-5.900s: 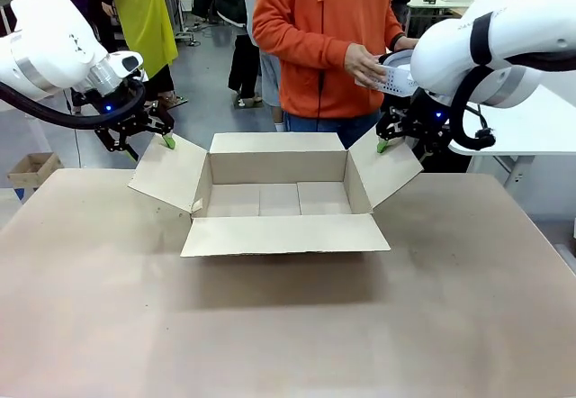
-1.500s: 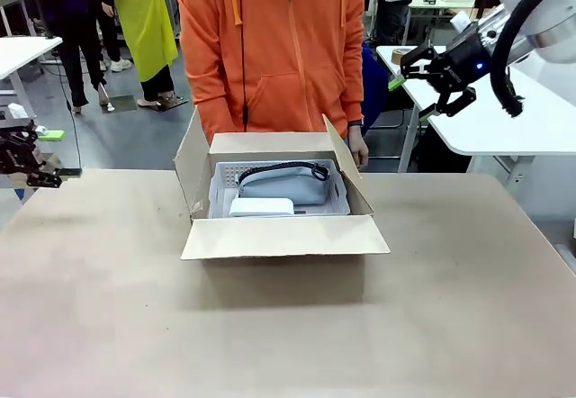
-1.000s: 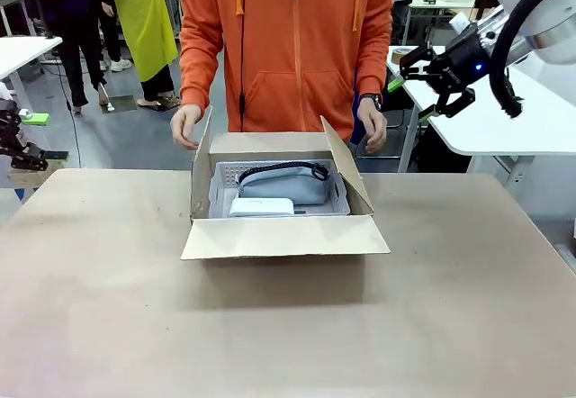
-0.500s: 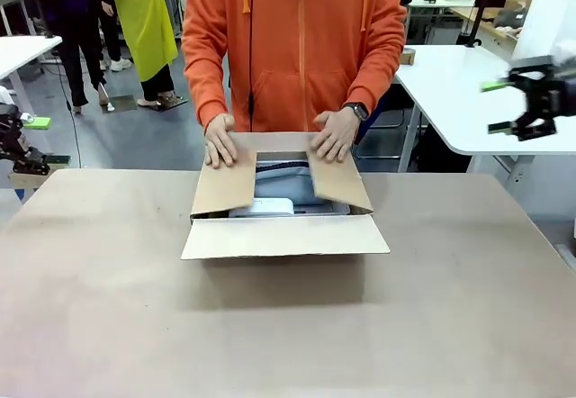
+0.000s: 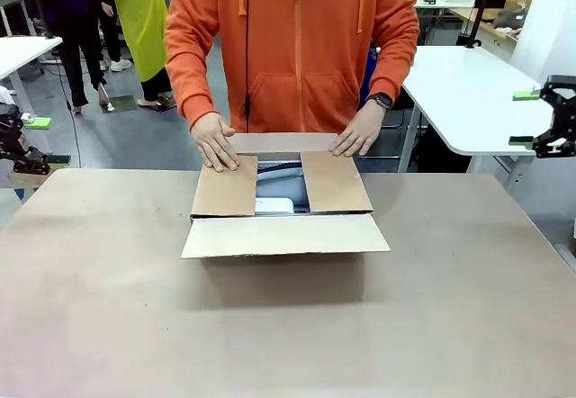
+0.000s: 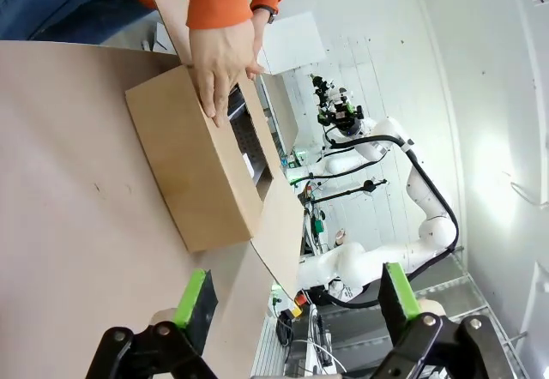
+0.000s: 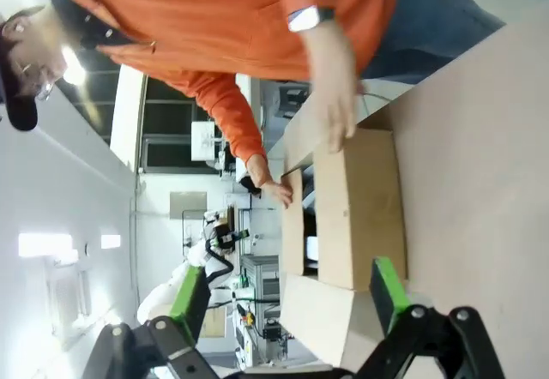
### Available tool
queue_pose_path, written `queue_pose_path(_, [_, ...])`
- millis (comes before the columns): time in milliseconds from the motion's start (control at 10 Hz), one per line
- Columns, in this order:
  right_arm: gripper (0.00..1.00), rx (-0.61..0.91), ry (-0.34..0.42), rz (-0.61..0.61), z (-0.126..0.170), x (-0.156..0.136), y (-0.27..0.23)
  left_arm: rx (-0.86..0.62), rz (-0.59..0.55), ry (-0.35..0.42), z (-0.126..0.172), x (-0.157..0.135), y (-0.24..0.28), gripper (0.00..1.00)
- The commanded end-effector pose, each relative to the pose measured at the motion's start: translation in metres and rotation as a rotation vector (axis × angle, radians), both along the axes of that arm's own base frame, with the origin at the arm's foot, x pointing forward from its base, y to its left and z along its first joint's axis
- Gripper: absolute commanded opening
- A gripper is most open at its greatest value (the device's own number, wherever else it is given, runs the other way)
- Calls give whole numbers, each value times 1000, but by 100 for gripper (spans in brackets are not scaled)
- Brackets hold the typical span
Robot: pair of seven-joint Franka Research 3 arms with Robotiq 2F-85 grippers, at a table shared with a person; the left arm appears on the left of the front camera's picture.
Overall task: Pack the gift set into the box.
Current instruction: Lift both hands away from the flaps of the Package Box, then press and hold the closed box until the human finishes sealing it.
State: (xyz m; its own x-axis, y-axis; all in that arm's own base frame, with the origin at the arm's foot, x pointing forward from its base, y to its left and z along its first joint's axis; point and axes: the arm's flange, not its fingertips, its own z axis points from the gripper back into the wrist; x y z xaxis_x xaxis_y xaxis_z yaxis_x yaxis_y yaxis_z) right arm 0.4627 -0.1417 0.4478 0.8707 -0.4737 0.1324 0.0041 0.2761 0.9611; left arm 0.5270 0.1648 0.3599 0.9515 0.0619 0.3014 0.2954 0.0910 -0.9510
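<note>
The large cardboard box [image 5: 333,182] stands mid-table. A person in an orange hoodie presses both side flaps flat with a hand [image 5: 216,141] on each. The near flap [image 5: 283,234] lies open toward me. Through the gap between the flaps I see the blue-grey pouch [image 5: 281,176] and the small white flat box [image 5: 274,205]; the grey tray is hidden under the flaps. My left gripper [image 5: 43,140] hangs open off the table's left edge, and my right gripper [image 5: 522,118] hangs open at the far right. The box [image 6: 202,160] lies ahead of the open left gripper [image 6: 293,297]. The box [image 7: 356,207] also lies beyond the open right gripper [image 7: 287,297].
A white table [image 5: 459,92] stands behind on the right, under my right gripper. A small brown carton [image 5: 29,178] sits past the table's left corner, below my left gripper. Other people stand at the back left. The near half of the table is bare.
The person set the gift set into the box and folded both side flaps down over it. Both grippers let go of the flaps and drew back outward; the right one rose higher.
</note>
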Motion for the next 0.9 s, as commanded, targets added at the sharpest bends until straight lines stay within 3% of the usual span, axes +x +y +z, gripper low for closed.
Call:
queue_pose_path(0, [100,8,-20,29,11,-2,0,19,-5,-20,1,-6,-1,100])
queue_pose_path(800, [100,8,-20,29,11,-2,0,19,-5,-20,1,-6,-1,100])
